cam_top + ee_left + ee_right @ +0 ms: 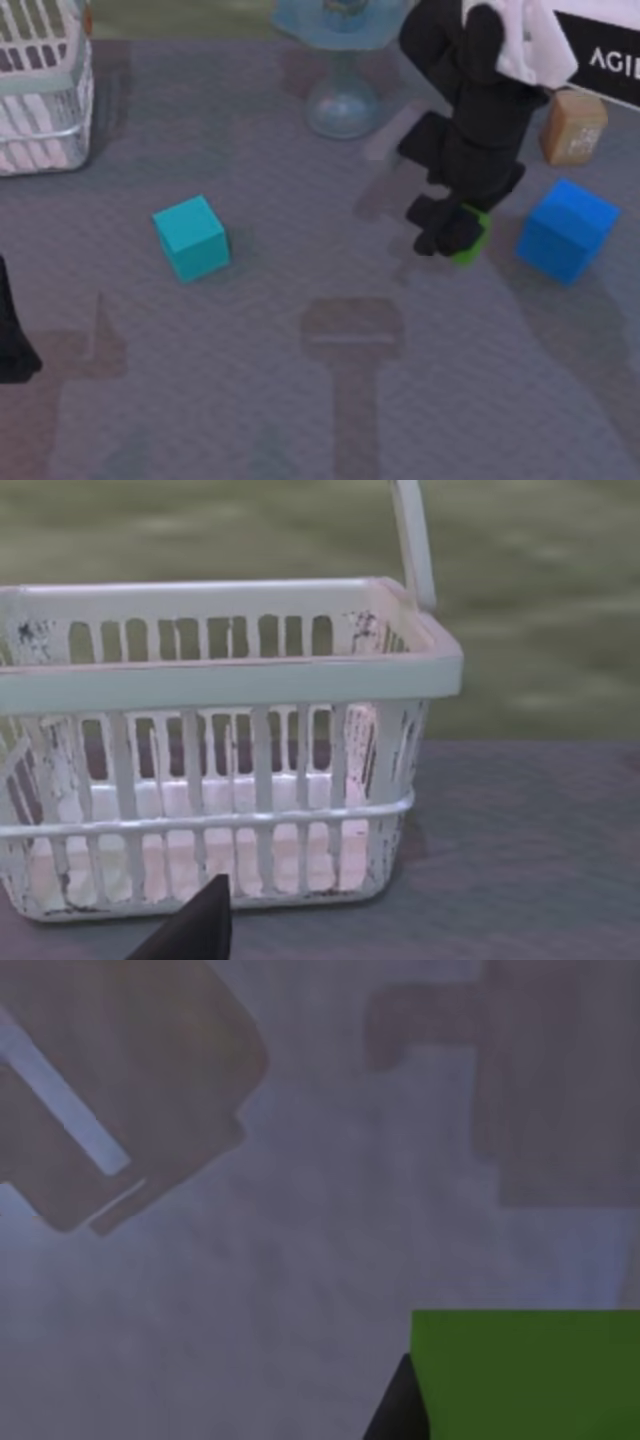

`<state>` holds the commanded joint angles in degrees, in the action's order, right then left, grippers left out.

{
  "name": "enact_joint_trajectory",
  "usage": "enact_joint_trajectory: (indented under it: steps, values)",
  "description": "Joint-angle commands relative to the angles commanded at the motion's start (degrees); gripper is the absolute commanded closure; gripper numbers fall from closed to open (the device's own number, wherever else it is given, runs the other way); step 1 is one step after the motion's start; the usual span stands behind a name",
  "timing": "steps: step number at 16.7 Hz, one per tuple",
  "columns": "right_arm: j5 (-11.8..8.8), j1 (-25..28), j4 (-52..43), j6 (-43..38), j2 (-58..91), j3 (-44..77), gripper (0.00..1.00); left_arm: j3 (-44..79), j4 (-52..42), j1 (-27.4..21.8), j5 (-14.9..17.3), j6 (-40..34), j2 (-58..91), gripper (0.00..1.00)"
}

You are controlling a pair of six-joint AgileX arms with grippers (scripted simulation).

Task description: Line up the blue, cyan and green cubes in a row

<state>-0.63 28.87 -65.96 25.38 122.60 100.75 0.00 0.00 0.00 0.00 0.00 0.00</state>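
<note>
The small green cube (473, 240) shows only as a sliver under my right gripper (450, 228), which is shut on it at right of centre. In the right wrist view the green cube (525, 1375) fills the lower corner with one dark finger (400, 1410) against its side. The larger blue cube (566, 229) stands just to the right of that gripper. Well apart, left of centre, sits the cyan cube (191, 237). My left gripper (14, 345) is parked at the table's left edge, open and holding nothing.
A white slatted basket (40, 90) stands at the back left, and fills the left wrist view (230, 670). At the back centre is a pale blue stemmed glass object (342, 100). Behind the blue cube sits a tan block (573, 127).
</note>
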Motion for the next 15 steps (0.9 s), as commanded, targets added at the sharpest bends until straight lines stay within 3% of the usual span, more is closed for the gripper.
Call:
enact_joint_trajectory:
  steps: [9,15]
  values:
    - [-0.5,13.3,4.2,19.8,-19.6,-24.9,1.0,0.0,0.0,0.0,0.0,0.0,0.0,0.0]
    - [-0.6,14.0,4.6,21.0,-20.7,-26.3,1.0,0.0,0.0,0.0,0.0,0.0,0.0,0.0]
